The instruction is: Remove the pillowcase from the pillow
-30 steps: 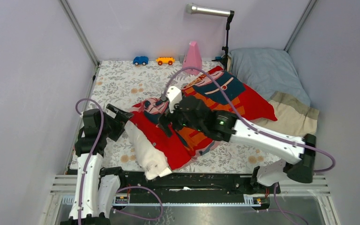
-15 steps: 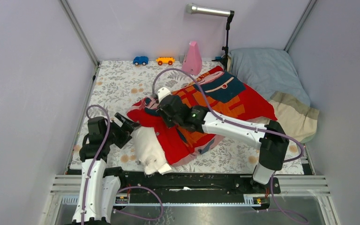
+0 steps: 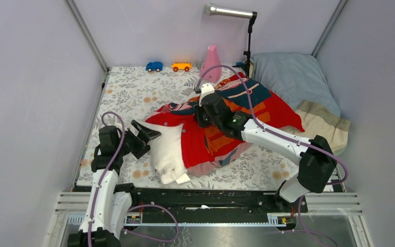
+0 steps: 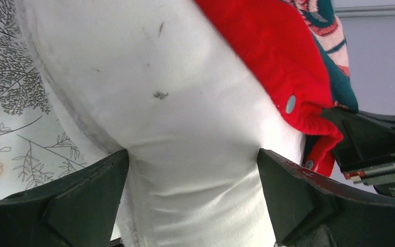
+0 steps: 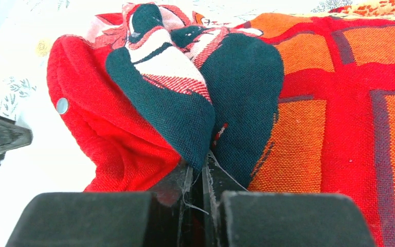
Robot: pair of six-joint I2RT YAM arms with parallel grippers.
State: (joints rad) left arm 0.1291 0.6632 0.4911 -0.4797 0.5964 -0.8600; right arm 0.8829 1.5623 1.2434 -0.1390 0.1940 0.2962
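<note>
The white pillow [image 3: 167,149] lies near the front left of the floral sheet, and its right part is still inside the pillowcase [image 3: 221,136]. The red, orange and teal pillowcase is bunched toward the back right. My left gripper [image 3: 149,140] is open and straddles the pillow's bare left end. In the left wrist view, white pillow cloth [image 4: 185,92] fills the gap of the left gripper [image 4: 193,154], and the red snap-button hem [image 4: 288,98] lies beyond. My right gripper [image 3: 201,117] is shut on a dark teal fold of the pillowcase [image 5: 185,113] at the right gripper's fingertips [image 5: 203,175].
A grey-blue pillow with a beige end [image 3: 298,85] leans in the back right corner. A pink cone [image 3: 212,63], a blue toy car [image 3: 154,66] and an orange one [image 3: 181,66] stand along the back wall. A microphone stand [image 3: 248,41] rises to the right of them. Lilac walls close in on both sides.
The right gripper shut on the pillowcase's open end and drew it back and to the right, baring more white pillow. The left gripper moved in over the pillow's end.
</note>
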